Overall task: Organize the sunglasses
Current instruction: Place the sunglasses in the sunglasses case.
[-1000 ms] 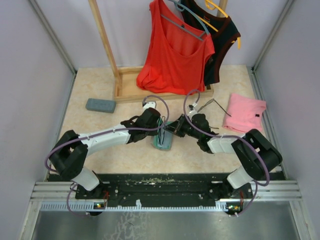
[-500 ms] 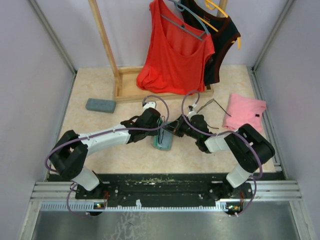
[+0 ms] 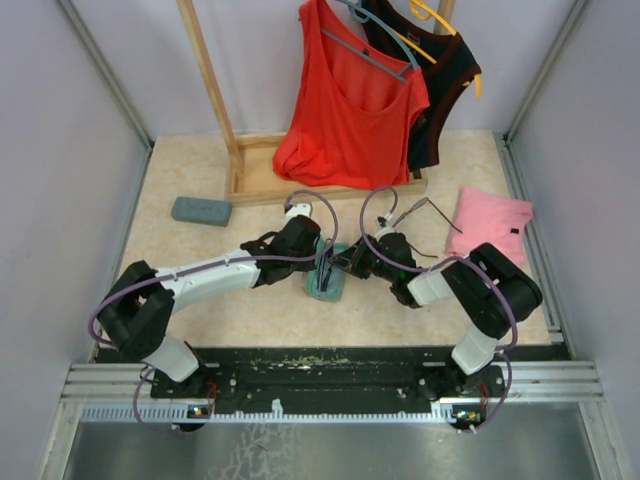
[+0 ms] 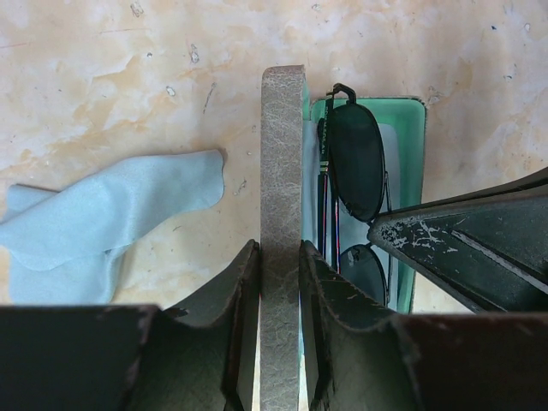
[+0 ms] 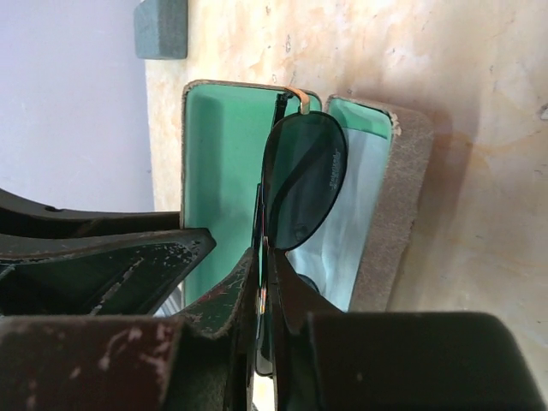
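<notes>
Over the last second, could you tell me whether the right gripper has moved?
Yes: the right gripper edged slightly left, toward the open case, away from the pink cloth.

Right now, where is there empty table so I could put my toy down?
Bare table shows in front, between the open case and the black base plate, and on the left, between the grey case and the left arm. The middle is crowded: the left gripper and right gripper meet at the open case, the right one pinching sunglasses.
</notes>
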Robot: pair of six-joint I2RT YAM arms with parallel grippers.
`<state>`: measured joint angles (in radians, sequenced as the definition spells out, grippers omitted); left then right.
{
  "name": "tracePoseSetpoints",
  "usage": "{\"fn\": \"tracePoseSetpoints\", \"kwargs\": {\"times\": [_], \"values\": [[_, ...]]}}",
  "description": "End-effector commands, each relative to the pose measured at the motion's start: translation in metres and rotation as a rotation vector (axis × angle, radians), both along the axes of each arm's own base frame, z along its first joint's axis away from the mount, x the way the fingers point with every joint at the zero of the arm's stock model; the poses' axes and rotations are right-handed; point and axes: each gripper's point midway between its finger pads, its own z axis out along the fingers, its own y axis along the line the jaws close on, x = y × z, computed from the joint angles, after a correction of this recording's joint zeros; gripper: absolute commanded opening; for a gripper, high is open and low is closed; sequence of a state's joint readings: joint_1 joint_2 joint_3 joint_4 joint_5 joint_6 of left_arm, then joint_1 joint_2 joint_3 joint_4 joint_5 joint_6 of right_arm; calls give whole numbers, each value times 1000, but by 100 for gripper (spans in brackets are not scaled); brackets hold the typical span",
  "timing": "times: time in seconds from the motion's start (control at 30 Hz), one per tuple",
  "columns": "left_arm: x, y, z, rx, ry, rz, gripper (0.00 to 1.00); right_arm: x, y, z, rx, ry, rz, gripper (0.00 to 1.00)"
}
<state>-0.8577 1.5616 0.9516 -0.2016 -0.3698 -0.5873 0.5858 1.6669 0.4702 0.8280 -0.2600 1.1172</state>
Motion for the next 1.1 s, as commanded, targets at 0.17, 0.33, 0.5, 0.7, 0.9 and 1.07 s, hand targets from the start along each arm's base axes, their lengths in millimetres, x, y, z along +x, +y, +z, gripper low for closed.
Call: {"fn": "tracePoseSetpoints", "kwargs": {"times": [0.17, 0.33, 0.5, 0.7, 0.9, 1.07], "values": [[4, -4, 20, -43, -50, 3, 30, 11, -13, 17, -92, -106, -34, 19], [4, -6, 21, -47, -50, -1, 30, 11, -21, 21, -159, -129, -35, 23], [3, -6, 21, -48, -49, -4, 30, 10, -31, 18, -255, -136, -35, 25], [3, -7, 20, -48, -45, -9, 30, 8, -34, 15, -285, -133, -28, 24], [3, -7, 19, -47, -45, -11, 30, 9, -34, 14, -318, -136, -8, 18], [3, -9, 18, -50, -40, -20, 30, 11, -32, 15, -346, -144, 25, 13]]}}
